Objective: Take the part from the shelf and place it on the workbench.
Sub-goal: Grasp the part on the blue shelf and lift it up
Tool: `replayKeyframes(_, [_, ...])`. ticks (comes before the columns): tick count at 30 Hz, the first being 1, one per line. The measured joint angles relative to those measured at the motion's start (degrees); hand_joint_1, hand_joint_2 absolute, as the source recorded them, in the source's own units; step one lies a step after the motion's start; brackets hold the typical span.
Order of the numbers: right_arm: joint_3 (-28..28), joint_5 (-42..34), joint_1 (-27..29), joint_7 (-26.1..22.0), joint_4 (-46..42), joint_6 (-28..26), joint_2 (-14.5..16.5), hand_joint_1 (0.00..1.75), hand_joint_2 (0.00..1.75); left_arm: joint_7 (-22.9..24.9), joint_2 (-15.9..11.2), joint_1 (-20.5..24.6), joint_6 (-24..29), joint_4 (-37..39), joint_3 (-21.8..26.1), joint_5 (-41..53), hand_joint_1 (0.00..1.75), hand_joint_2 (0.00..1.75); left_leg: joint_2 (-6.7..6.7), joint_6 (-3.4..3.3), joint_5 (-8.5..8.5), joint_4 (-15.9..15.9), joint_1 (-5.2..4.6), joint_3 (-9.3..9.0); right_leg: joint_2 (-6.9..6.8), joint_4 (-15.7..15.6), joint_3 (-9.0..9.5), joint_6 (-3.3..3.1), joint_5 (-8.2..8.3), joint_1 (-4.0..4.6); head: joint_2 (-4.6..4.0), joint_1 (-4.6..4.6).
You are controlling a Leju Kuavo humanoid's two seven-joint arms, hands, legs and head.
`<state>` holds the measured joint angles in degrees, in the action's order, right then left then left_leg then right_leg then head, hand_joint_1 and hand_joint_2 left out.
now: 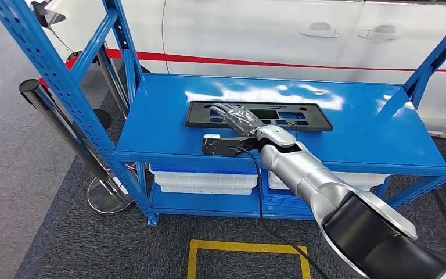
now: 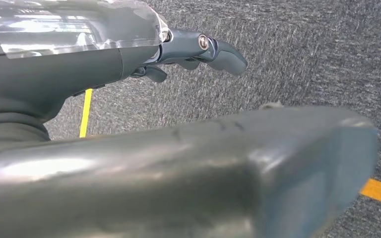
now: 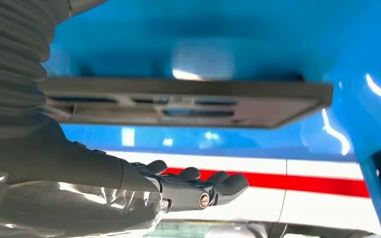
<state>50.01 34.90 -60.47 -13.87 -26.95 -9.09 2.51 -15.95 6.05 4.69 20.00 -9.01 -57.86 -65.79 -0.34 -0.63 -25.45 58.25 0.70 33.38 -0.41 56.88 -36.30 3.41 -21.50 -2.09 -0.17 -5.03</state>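
- Shelf [image 1: 151, 131], blue steel, top deck carrying the part [image 1: 319, 122]: a flat black rectangular frame with slots, lying flat near the back of the deck, long side across
- Behind the shelf, a white car [image 1: 255, 29] with a red barrier belt in front of it; no workbench identifiable
- Right arm reaching in over the front edge, right hand [image 1: 238, 119] above the left portion of the part; fingers [image 3: 218, 186] extended and spread, nothing held; in the right wrist view, clear of the part with a gap between
- Contact between hand and part in the head view: cannot tell
- Left hand [image 2: 198, 49] hanging over grey carpet, fingers loosely curled, holding nothing
- Step in hand, as judged: reaching for the part, grasp not yet made
- For a good grasp: lower until the fingers bracket one long edge or pass through a slot; thin flat stock likely to slide on the glossy deck, so press lightly before closing
- Lift level, clear the blue uprights before turning away
- Lower level: two white bins [image 1: 203, 177], side by side under the deck; contents hidden
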Motion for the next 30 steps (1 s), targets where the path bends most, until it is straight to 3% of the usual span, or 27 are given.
replayKeyframes(19, [-0.2,1.8,-0.1,0.8,1.3,1.2,-0.1,0.0,1.75,1.8,0.0,0.1,-0.3,0.0,0.0,-0.8,0.0,0.0,-0.01,-0.02,-0.03,0.1,-0.04,0.06,0.0,0.0,-0.01,0.02,0.02,-0.02,0.0,0.0])
replayKeyframes(24, [-0.2,1.9,0.1,0.7,1.6,1.2,0.2,0.0,1.75,1.5,-0.2,0.1,-1.1,0.0,0.2,-2.1,0.0,0.0,-0.06,-0.73,-0.31,0.1,-0.36,0.41,-0.04,0.1,0.03,0.62,0.6,-0.2,0.0,0.0])
replayKeyframes(27, [-0.2,2.0,0.1,0.7,1.8,1.2,0.2,0.0,1.75,1.5,-0.2,0.1,-1.2,0.0,0.3,-1.9,0.0,0.0,-0.07,-1.91,-0.76,-0.6,-0.09,-0.57,-0.05,2.5,-0.92,0.92,0.0,-0.38,0.0,0.02])
replayKeyframes(30, [-0.2,2.1,0.2,0.6,2.0,1.3,0.2,0.0,1.75,1.4,-0.2,0.1,-1.2,0.0,0.3,-1.9,0.0,0.0,0.02,-2.2,-1.05,-0.7,-0.21,-1.39,0.23,12.0,-5.96,0.62,-4.69,-0.2,0.0,0.01])
